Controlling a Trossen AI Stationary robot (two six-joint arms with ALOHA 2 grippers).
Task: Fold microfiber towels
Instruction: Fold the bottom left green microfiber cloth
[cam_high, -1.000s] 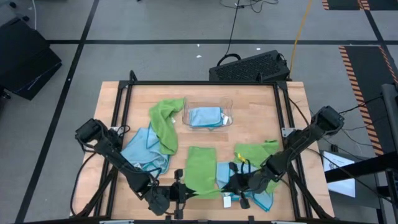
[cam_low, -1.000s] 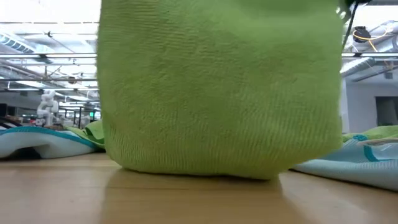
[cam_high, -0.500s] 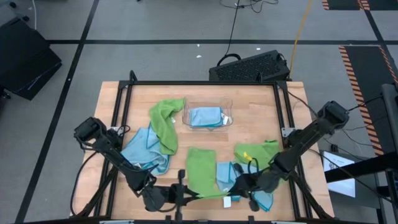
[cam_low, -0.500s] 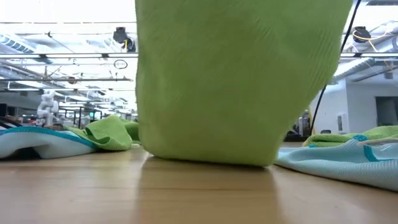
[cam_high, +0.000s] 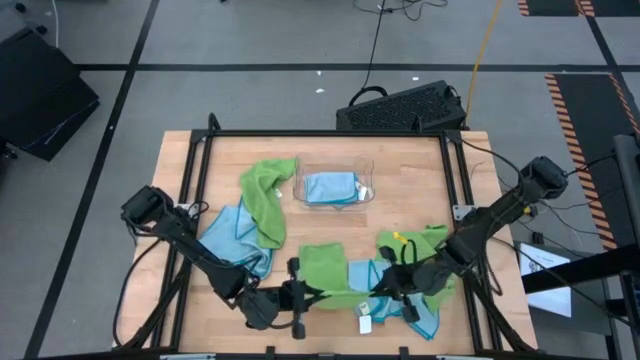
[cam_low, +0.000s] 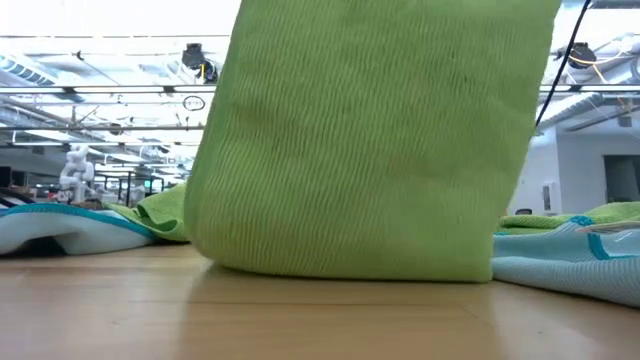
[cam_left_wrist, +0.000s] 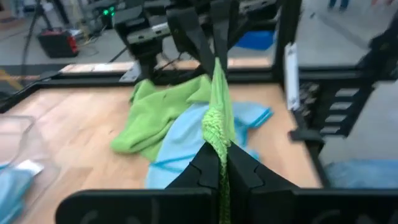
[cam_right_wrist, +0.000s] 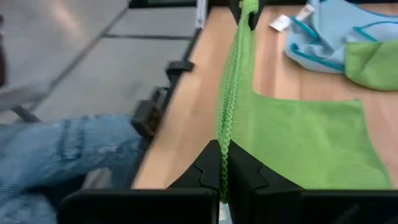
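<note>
- Both arms are down at the near edge of the table, with one lime green towel strung between them
- Left gripper is pinched tight on the near left corner of that towel; its wrist view shows the two fingers closed with the green hem standing up between them
- Right gripper is clamped on the near right corner; its wrist view shows the hem running straight out from the closed fingers to the other arm
- The held edge is lifted but not yet carried over the far half, which lies flat on the wood; in the low view the cloth hangs as a green curtain whose bottom touches the table
- Judgement: this is the first fold of this towel, mid-way, with the raised edge not yet laid on the far edge
- One light blue towel already sits folded in the clear plastic tray at the far middle, so that one looks done
- Left to do: a crumpled green towel beside the tray, a loose blue towel by the left arm, another green heap and a blue one near the right arm
- Most of the job is ahead
</note>
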